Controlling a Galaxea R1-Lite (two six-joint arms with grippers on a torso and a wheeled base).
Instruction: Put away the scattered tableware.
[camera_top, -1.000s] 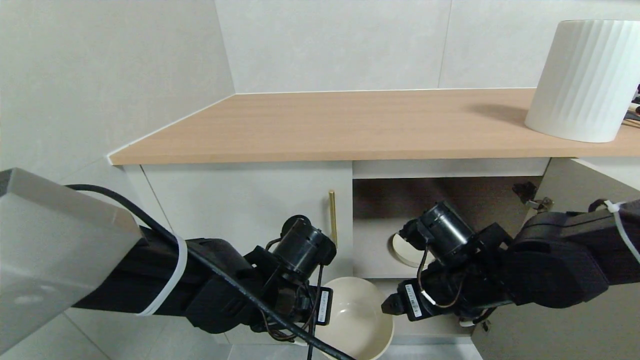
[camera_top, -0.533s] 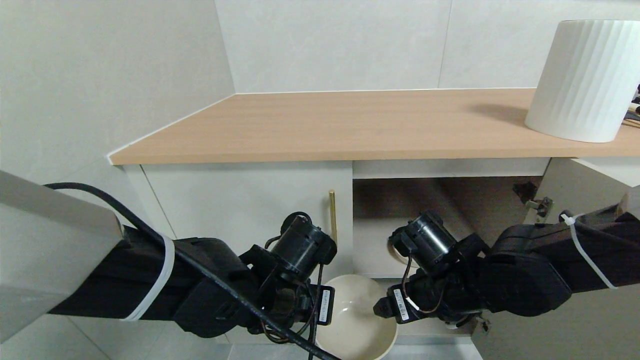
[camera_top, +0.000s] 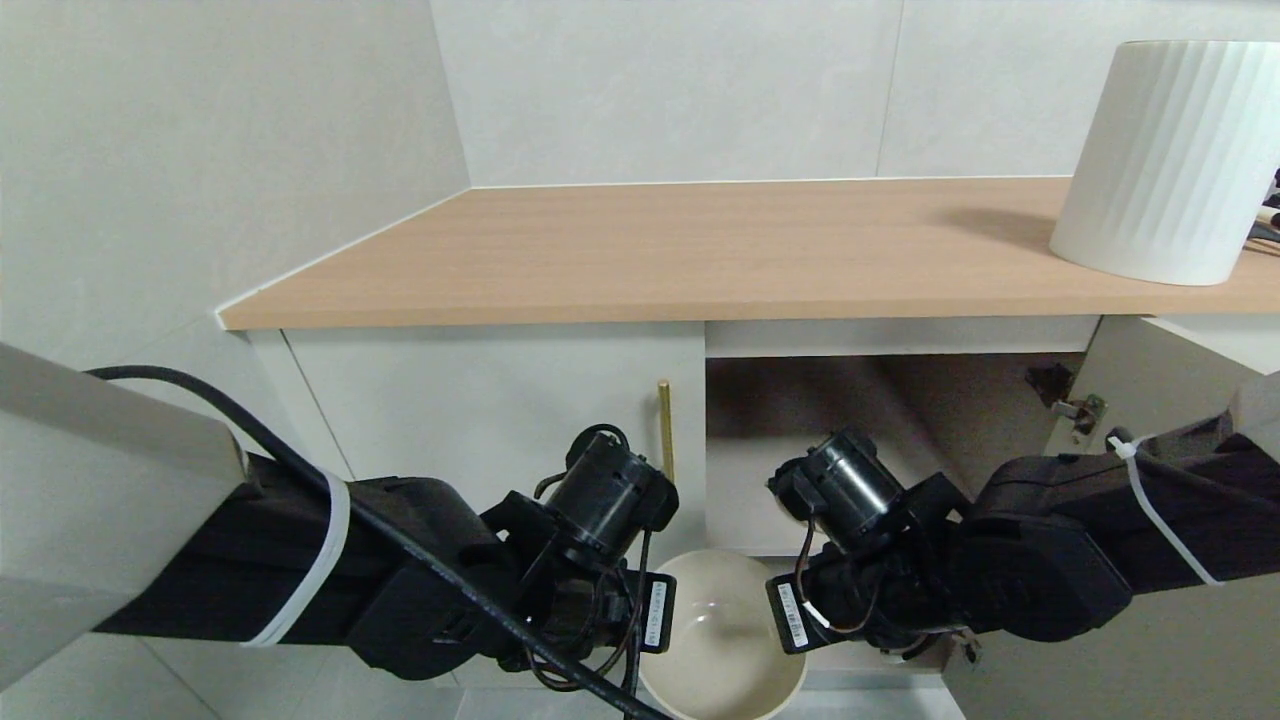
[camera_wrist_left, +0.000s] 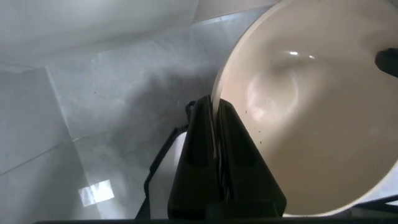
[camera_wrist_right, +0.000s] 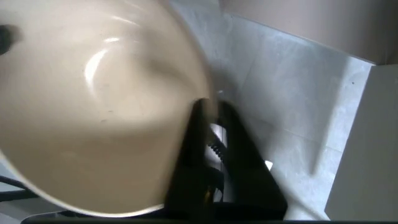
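Below the light wooden countertop (camera_top: 700, 250), I hold the round cream ceramic bowl (camera_top: 722, 640) before the open cabinet compartment (camera_top: 800, 400). Left gripper (camera_wrist_left: 216, 118) and right gripper (camera_wrist_right: 212, 117) each pinch its rim, nearly closed. Judged progress: bowl not yet stowed; placement inside remains.

**Counter and cabinet front**

A light wooden countertop (camera_top: 700, 250) spans the frame's middle. A white ribbed cylindrical container (camera_top: 1170, 160) stands on it at upper right. Below centre, a slim brass bar handle (camera_top: 663, 430) sits on a closed pale cabinet door (camera_top: 480, 400).
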